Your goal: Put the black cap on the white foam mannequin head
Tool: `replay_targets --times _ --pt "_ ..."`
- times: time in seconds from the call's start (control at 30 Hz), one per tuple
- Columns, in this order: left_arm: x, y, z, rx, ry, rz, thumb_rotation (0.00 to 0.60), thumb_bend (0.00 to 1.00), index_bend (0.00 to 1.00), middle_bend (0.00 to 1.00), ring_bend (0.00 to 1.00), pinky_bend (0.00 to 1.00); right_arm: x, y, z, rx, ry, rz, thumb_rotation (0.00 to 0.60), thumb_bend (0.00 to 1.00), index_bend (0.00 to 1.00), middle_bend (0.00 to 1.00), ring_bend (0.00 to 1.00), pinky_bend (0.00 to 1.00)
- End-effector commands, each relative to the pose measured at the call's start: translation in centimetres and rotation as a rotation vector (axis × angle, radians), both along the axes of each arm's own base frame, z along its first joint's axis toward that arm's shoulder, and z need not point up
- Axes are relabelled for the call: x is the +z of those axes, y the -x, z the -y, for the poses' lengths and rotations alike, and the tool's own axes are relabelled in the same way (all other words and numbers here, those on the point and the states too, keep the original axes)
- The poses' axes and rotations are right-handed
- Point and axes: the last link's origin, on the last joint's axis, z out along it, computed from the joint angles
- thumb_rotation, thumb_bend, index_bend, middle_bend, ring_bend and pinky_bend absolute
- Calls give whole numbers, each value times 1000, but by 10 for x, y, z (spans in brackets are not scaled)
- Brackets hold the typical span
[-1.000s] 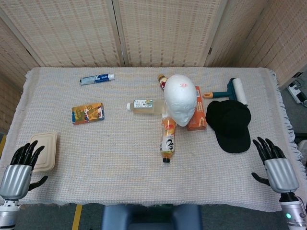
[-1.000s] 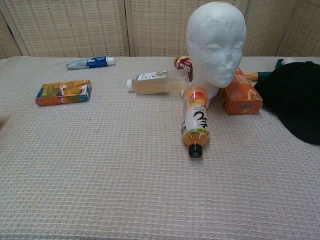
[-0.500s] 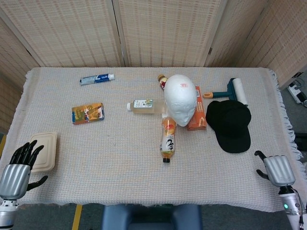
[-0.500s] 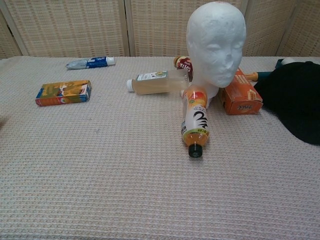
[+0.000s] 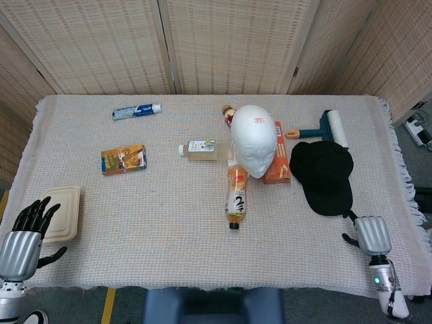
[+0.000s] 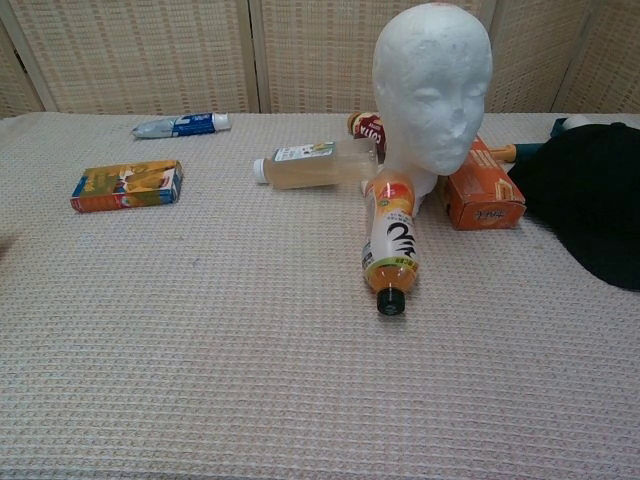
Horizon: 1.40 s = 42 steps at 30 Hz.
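The black cap (image 5: pixel 322 177) lies flat on the table right of the white foam mannequin head (image 5: pixel 253 148), which stands upright facing me. In the chest view the cap (image 6: pixel 595 200) sits at the right edge and the mannequin head (image 6: pixel 433 90) at upper centre. My right hand (image 5: pixel 368 233) hovers at the table's front right, just below the cap's brim. It shows its back, its thumb sticks out to the left, its fingers are mostly hidden, and it holds nothing. My left hand (image 5: pixel 25 237) is at the front left corner with fingers spread, empty. Neither hand appears in the chest view.
An orange drink bottle (image 5: pixel 235 196) lies in front of the mannequin head, a clear bottle (image 5: pixel 200 149) to its left, an orange box (image 5: pixel 277 162) between head and cap. A lint roller (image 5: pixel 324 128) lies behind the cap. A beige container (image 5: pixel 61 212), snack box (image 5: pixel 123 159) and toothpaste tube (image 5: pixel 136 111) are on the left.
My right hand has moved left toward the cap's brim and tipped forward, so its spread fingers no longer show. The left hand and the objects have stayed put.
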Motion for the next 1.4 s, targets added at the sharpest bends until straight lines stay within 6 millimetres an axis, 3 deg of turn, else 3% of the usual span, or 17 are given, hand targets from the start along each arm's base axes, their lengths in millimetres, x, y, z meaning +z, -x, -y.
replay_targets --times 0.03,0.4,1.4 --pt "0 0 0 2 -1 -1 600 44 158 74 19 162 -3 -2 8 0 37 8 600 45 438 1000 1000 1000" --pt "-2 1 -4 3 8 6 600 42 161 74 19 162 -9 -6 30 -10 47 -18 600 115 438 1000 1000 1000" --pt "2 8 -13 48 -15 -9 600 42 196 78 30 162 -20 -8 47 -51 33 -52 600 194 380 1000 1000 1000"
